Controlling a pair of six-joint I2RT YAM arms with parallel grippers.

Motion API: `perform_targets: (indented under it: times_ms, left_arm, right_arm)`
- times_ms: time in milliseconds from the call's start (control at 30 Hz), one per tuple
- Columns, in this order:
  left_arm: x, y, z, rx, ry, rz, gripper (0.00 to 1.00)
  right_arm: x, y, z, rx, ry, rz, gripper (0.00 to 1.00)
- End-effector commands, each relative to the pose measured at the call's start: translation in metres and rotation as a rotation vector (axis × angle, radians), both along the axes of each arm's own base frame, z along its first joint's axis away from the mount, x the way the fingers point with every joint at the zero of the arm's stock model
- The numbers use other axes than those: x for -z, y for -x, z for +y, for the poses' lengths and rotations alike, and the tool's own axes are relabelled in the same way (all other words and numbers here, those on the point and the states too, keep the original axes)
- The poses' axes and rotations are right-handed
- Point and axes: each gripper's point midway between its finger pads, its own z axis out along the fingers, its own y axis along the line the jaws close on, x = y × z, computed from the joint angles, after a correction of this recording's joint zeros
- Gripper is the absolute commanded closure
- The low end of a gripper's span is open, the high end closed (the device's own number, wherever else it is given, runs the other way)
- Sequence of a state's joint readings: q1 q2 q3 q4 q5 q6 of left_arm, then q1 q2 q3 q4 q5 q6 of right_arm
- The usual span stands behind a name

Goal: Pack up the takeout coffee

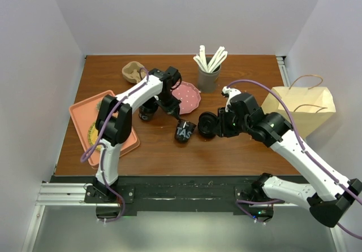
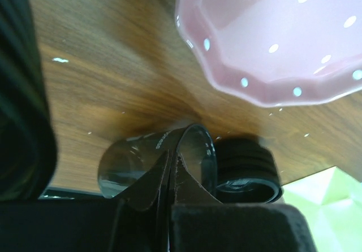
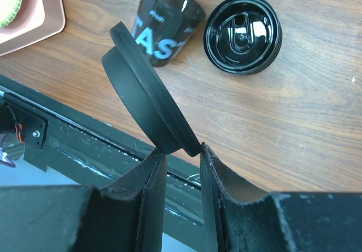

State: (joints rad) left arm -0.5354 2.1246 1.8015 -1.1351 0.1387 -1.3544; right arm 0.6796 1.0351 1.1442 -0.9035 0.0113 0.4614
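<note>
While the cup [image 1: 184, 132] lies sideways — mouth toward the plate [image 1: 188, 97] — left pincer [image 2: 171, 157] pinches its rim, right pincer [image 3: 181, 150] a lid [image 3: 147, 88].

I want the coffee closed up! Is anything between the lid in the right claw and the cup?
Nothing visible sits between the lid in the right gripper and the cup. The cup lies on its side, its rim pinched by the left gripper.

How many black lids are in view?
Several. One lid is pinched on edge in the right gripper; the others lie stacked on the table beside the tipped cup.
</note>
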Motion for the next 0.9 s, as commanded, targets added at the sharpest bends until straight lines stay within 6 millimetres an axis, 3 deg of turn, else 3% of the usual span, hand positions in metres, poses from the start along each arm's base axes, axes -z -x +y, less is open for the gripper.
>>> perform_targets:
  times_ms: [0, 167, 300, 367, 400, 467, 500, 567, 600, 667, 867]
  left_arm:
    - [-0.039, 0.006, -0.002, 0.063, 0.049, -0.077, 1.00]
    - [-0.064, 0.004, 0.000, 0.117, 0.040, -0.200, 1.00]
    - [-0.080, -0.004, -0.009, 0.172, 0.119, -0.341, 1.00]
    - [-0.083, 0.004, -0.008, 0.216, 0.160, -0.396, 1.00]
    - [-0.092, -0.003, -0.013, 0.224, 0.200, -0.465, 1.00]
    - [-0.102, 0.005, -0.015, 0.300, 0.258, -0.562, 1.00]
    - [-0.114, -0.002, -0.020, 0.312, 0.298, -0.646, 1.00]
    - [-0.124, 0.009, -0.017, 0.372, 0.343, -0.747, 1.00]
    - [-0.139, 0.005, -0.024, 0.396, 0.390, -0.847, 1.00]
    - [-0.133, 0.015, -0.010, 0.390, 0.382, -0.872, 1.00]
    - [-0.127, 0.012, 0.017, 0.480, 0.307, -0.935, 1.00]
  right_arm:
    - [-0.015, -0.008, 0.008, -0.004, -0.039, -0.041, 0.73]
    - [-0.022, -0.013, 0.012, 0.017, -0.071, -0.047, 0.73]
    - [-0.032, -0.013, 0.017, 0.021, -0.111, -0.054, 0.73]
    - [-0.037, -0.015, 0.018, 0.031, -0.126, -0.064, 0.73]
    - [-0.038, -0.015, 0.019, 0.033, -0.131, -0.066, 0.73]
    - [-0.039, -0.016, 0.020, 0.038, -0.139, -0.065, 0.73]
    - [-0.039, -0.016, 0.020, 0.040, -0.141, -0.064, 0.73]
    - [-0.040, -0.017, 0.021, 0.049, -0.153, -0.064, 0.73]
    - [-0.041, -0.017, 0.022, 0.049, -0.158, -0.065, 0.73]
    - [-0.039, -0.017, 0.024, 0.054, -0.171, -0.057, 0.73]
    - [-0.040, -0.020, 0.029, 0.065, -0.202, -0.055, 0.73]
